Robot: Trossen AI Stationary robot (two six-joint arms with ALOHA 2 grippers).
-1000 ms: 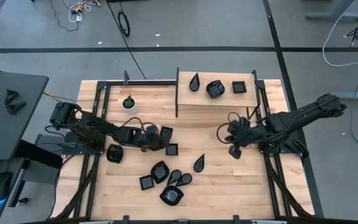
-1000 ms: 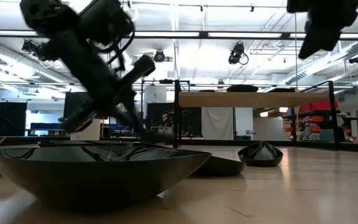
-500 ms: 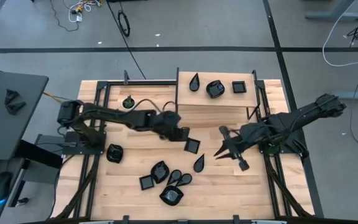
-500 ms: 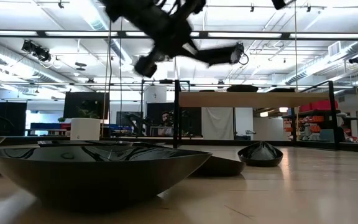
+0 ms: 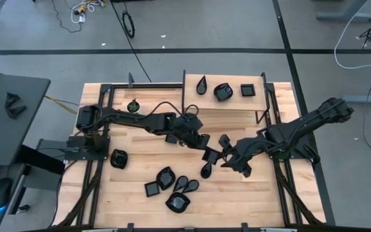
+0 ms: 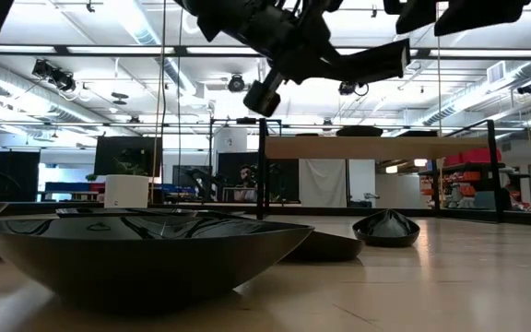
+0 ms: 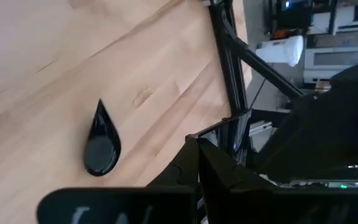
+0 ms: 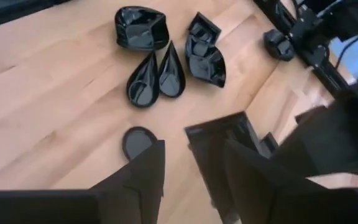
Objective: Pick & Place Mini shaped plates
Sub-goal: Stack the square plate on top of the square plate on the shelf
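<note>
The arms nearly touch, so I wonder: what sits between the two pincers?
A small square black plate, held by the left pincer and facing the open right pincer; the high view shows it.

A pale wooden tabletop (image 5: 140, 206) stands on a grey floor (image 5: 192, 26) crossed by dark lines. Cables (image 5: 359, 38) trail nearby. Beyond, ceiling lights (image 6: 238, 83) brighten a large workshop.

The left arm reaches from the table's left edge across to the middle, its tool (image 5: 210, 154) clamped on a small square plate (image 5: 211, 155). The right arm stretches in from the right edge, held well above the table toward the middle, and its tool (image 5: 227, 156), fingers (image 8: 138, 177) spread wide, sits just beside the left one, the two nearly meeting.
</note>
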